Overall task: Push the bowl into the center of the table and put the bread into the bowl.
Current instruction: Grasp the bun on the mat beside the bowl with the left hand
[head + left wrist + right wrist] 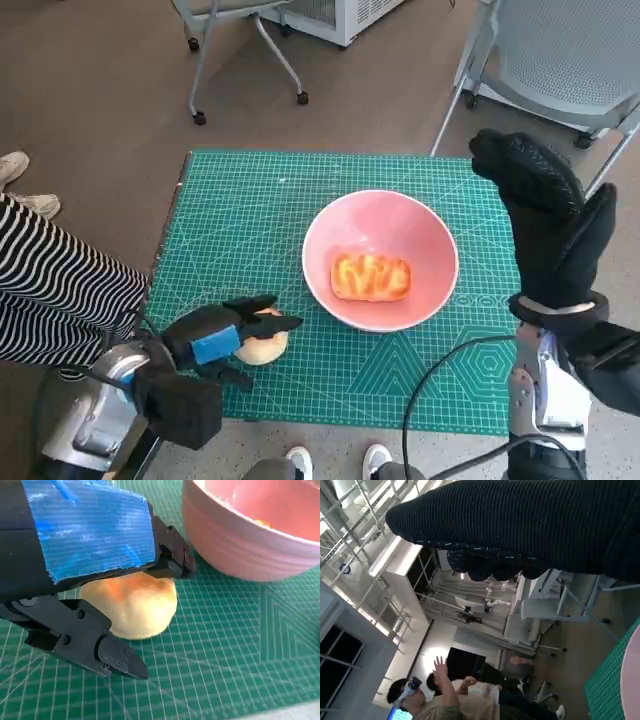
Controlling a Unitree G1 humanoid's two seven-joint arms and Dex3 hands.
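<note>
The left hand (pixel 225 340) is reaching low over the green cutting mat (pixel 260 215), its black fingers (pixel 107 652) straddling a round bread roll (pixel 262 343) that is sitting on the mat; the fingers are lying on either side of the roll and over its top, but whether they are actually gripping it cannot be told. Just beyond that hand's fingertips, the pink bowl (pixel 380 215) is standing near the middle of the mat, apart from the roll, and a glazed piece of bread (pixel 371 276) is lying inside it. The right hand (pixel 545 215), in its knitted glove, is hanging raised in the air beside the bowl's far side from the left hand, fingers straight and holding nothing. A person's striped trouser leg (pixel 50 290) is showing beside the left forearm.
</note>
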